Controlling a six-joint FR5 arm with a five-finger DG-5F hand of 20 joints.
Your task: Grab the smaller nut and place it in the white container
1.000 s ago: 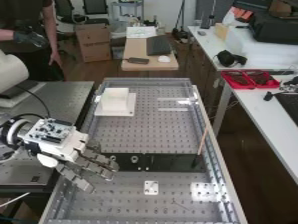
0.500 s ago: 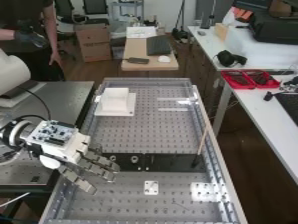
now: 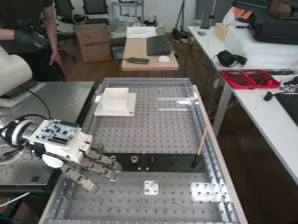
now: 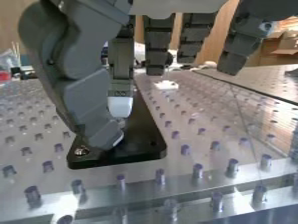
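your hand point(image 3: 64, 145) moved slightly toward the bar point(image 3: 169, 162), fingers apart; the smaller nut probably was hard, light, slippery, best pinched by sides.

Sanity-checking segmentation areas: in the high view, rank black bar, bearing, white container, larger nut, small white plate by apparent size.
1. Black bar
2. White container
3. Small white plate
Bearing and larger nut: smallest, too alike to rank.
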